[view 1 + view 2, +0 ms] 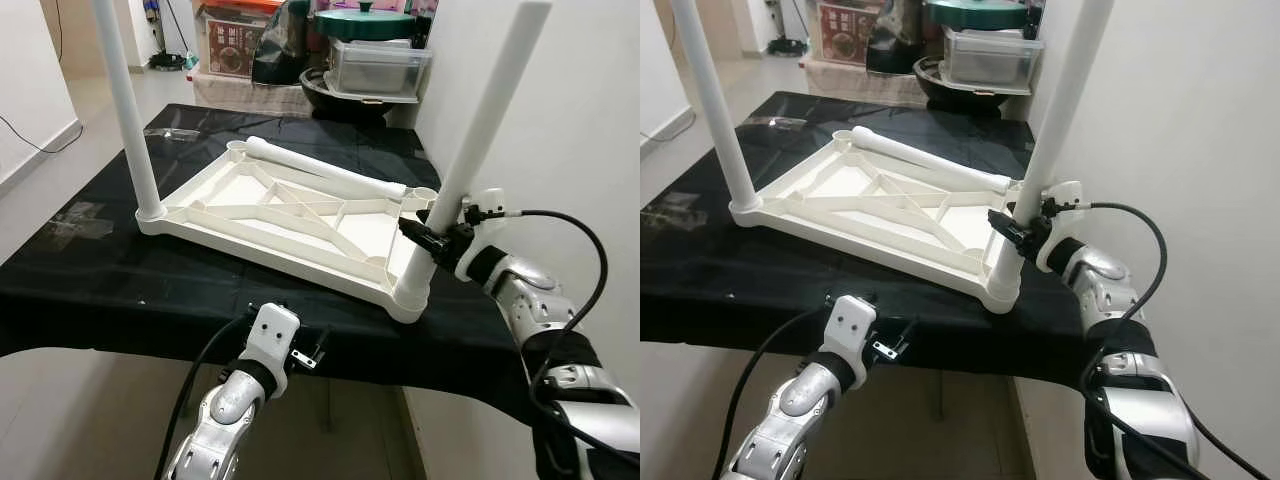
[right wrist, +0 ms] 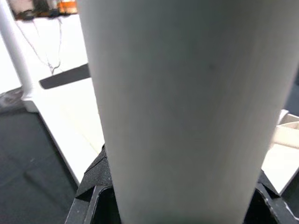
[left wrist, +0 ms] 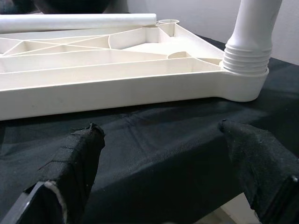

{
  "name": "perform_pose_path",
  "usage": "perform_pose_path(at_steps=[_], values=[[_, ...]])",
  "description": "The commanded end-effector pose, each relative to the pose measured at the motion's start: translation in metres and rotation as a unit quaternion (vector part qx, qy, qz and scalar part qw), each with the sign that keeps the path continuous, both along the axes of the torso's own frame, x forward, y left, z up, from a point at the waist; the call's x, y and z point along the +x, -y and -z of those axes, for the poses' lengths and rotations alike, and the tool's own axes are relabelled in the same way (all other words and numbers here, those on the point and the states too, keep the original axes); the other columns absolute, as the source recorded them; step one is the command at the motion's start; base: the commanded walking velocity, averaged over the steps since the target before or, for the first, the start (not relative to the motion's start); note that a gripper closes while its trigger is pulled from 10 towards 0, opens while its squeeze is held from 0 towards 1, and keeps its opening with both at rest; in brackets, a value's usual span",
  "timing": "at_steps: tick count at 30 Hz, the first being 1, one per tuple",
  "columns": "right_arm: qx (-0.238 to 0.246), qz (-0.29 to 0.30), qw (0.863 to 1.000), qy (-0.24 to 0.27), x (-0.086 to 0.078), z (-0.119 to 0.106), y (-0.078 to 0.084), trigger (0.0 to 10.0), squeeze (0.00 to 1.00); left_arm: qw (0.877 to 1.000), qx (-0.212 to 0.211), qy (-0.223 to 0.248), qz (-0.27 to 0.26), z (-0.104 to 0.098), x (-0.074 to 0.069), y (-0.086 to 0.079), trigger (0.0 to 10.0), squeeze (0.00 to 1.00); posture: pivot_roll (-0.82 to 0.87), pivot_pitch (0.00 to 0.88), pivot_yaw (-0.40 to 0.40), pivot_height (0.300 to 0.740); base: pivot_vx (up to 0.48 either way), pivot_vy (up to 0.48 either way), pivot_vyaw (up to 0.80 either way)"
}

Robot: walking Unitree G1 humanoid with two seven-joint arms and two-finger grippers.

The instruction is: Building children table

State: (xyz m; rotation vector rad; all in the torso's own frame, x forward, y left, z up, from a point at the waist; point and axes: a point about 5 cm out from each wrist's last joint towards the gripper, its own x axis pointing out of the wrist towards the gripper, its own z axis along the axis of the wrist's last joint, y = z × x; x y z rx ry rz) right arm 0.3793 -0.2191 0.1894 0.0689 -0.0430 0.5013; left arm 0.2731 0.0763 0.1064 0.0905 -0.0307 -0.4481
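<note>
A white children's table top [image 1: 290, 215] lies upside down on a black cloth. One white leg [image 1: 128, 110] stands screwed in at its left corner. A second leg [image 1: 478, 140] stands in the near right corner socket. My right gripper [image 1: 426, 238] is shut on this leg just above the socket; in the right wrist view the leg [image 2: 187, 93] runs between the black fingers [image 2: 93, 186]. A third leg [image 1: 330, 172] lies loose along the top's far edge. My left gripper [image 1: 300, 352] is held open just above table height at the table's front edge, its pads [image 3: 77, 158] facing the top's near rim [image 3: 117, 91].
The black-covered table [image 1: 120, 290] ends close in front of me. A white wall [image 1: 580, 120] runs along the right. Behind the table stand storage boxes [image 1: 378, 65] and a green-lidded pot [image 1: 362, 22]. Tiled floor [image 1: 60, 170] lies to the left.
</note>
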Motion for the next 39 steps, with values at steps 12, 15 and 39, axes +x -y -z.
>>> perform_pose_path(at_steps=[12, 15, 39], values=[[0.024, 0.445, 0.893, -0.069, -0.013, 0.042, 0.008, 0.0, 0.00, 1.000, 0.004, -0.005, 0.011, 0.002, -0.001, 0.004, 10.0, 0.00, 0.14, 0.000, -0.097, 0.740, 0.000, 0.000, 0.00], [0.033, 0.484, 0.871, -0.075, -0.015, 0.040, 0.001, 0.0, 0.00, 1.000, 0.004, -0.004, 0.011, 0.002, -0.001, 0.005, 10.0, 0.00, 0.14, 0.000, -0.096, 0.740, 0.000, 0.000, 0.00], [0.069, 0.406, 0.911, 0.016, -0.018, 0.018, -0.026, 10.0, 0.00, 1.000, 0.005, -0.006, 0.011, 0.003, 0.000, 0.004, 10.0, 0.00, 0.14, 0.000, -0.097, 0.740, 0.000, 0.000, 0.00]])
